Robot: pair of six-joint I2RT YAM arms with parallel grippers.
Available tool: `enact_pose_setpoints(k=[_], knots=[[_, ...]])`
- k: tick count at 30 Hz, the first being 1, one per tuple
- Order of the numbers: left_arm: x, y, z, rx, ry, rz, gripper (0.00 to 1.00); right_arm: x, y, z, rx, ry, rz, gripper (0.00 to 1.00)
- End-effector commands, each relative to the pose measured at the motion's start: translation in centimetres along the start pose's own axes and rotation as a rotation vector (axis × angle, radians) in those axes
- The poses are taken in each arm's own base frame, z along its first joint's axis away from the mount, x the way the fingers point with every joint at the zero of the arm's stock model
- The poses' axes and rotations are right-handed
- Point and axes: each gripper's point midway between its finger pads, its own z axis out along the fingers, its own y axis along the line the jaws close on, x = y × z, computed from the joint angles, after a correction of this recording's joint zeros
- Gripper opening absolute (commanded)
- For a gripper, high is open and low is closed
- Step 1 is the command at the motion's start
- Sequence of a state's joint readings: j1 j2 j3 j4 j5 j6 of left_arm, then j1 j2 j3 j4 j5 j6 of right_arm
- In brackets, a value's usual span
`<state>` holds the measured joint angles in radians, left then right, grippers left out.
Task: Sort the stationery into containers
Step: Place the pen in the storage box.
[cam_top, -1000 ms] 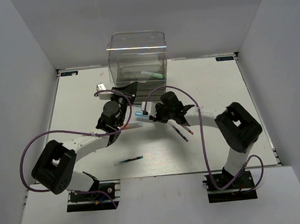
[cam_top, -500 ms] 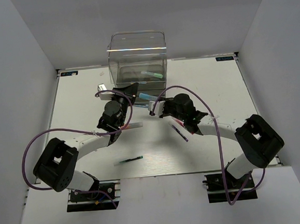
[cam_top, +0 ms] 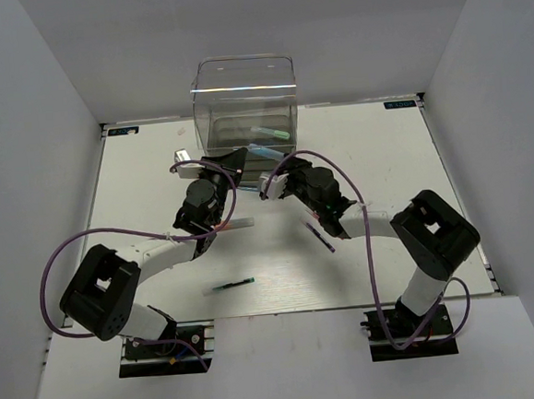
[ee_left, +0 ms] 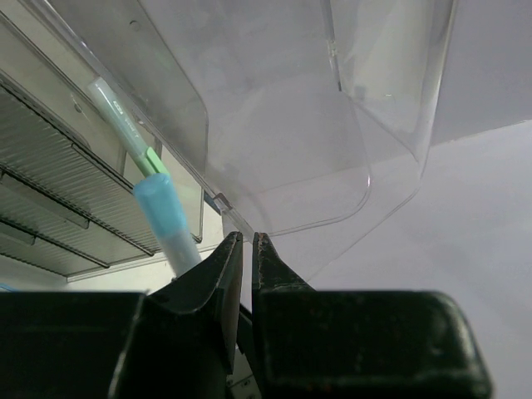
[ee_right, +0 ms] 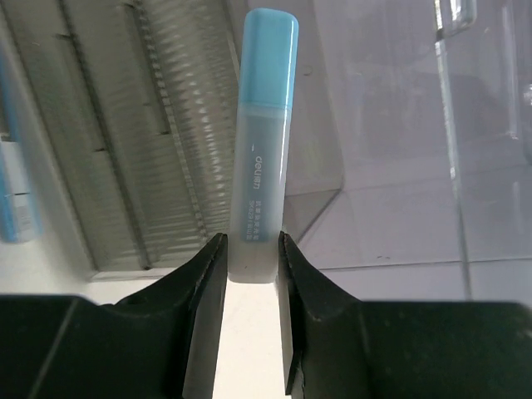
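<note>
The clear smoky drawer unit (cam_top: 245, 99) stands at the table's far middle. My left gripper (cam_top: 232, 160) is at its lower front left, jaws shut on a thin clear edge of a drawer (ee_left: 274, 179). My right gripper (cam_top: 275, 177) is shut on the light blue marker (cam_top: 264, 151), which points at the drawer front. In the right wrist view the marker (ee_right: 264, 150) stands up between the fingers (ee_right: 204, 274), against the ribbed drawers. The left wrist view shows this marker (ee_left: 166, 218) and a mint-green marker (ee_left: 125, 125) lying inside the unit (cam_top: 271, 131).
A dark green pen (cam_top: 234, 283) lies on the table between the arms. A dark purple pen and a red pen (cam_top: 321, 235) lie under the right arm. A pale stick (cam_top: 236, 225) lies beside the left arm. White walls enclose the table.
My right gripper has carried the light blue marker away from the table's middle up to the drawer unit's front. The left gripper has stayed at the drawer.
</note>
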<state>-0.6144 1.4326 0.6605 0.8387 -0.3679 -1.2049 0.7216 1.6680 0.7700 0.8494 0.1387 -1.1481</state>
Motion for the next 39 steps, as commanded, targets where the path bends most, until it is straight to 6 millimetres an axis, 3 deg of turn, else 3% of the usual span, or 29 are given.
enact_pose_setpoints(k=[1, 2, 17, 39], knots=[[-0.9, -2.6, 0.3, 0.073, -0.021, -0.03, 0.0, -1.1, -5.5, 0.8, 0.221, -0.008, -0.063, 0.0], [-0.9, -2.6, 0.3, 0.073, -0.021, -0.03, 0.0, -1.3, -6.3, 1.0, 0.264, -0.018, -0.069, 0.0], [-1.0, -3.0, 0.4, 0.081, -0.024, -0.033, 0.0, -0.9, -6.7, 2.5, 0.302, 0.006, -0.231, 0.0], [-1.2, -3.2, 0.1, 0.089, -0.027, -0.037, 0.0, -1.0, -5.2, 4.4, 0.079, -0.016, -0.567, 0.0]])
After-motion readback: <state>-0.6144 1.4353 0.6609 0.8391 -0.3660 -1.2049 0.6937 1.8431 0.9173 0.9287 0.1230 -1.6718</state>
